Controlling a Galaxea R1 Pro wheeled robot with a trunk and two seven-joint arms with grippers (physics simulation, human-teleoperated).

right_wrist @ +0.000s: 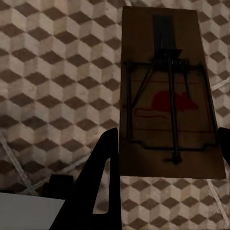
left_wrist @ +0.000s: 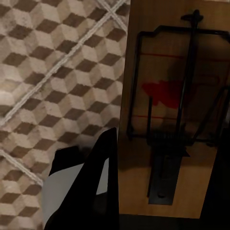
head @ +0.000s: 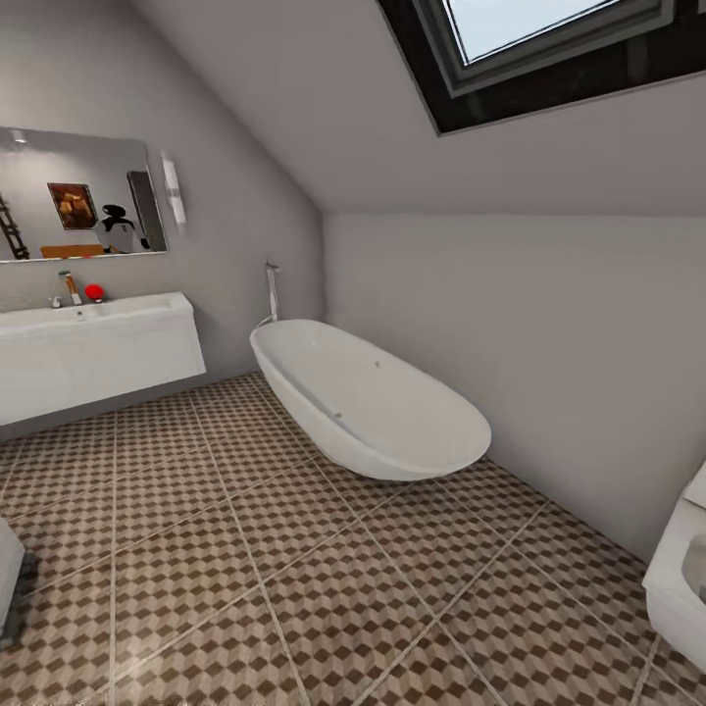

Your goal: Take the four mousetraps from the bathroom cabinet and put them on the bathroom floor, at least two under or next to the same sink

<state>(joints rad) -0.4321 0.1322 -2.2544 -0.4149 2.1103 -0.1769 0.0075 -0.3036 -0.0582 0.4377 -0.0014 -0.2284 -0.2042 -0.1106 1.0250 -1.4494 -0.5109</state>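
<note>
Your left gripper (left_wrist: 163,158) pinches a mousetrap (left_wrist: 172,110) between its fingers, above the cube-patterned floor (left_wrist: 57,81). Your right gripper (right_wrist: 165,158) pinches a second trap (right_wrist: 167,96) the same way over the tiles. From the head camera, bare floor (head: 294,569) stretches ahead to a white bathtub (head: 373,402) along the far wall. The sink (head: 98,348) hangs at left under a mirror (head: 78,196); a skylight (head: 549,49) sits overhead.

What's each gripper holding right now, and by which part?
Each holds a mousetrap by its long side edges: left gripper one mousetrap, right gripper another mousetrap.
</note>
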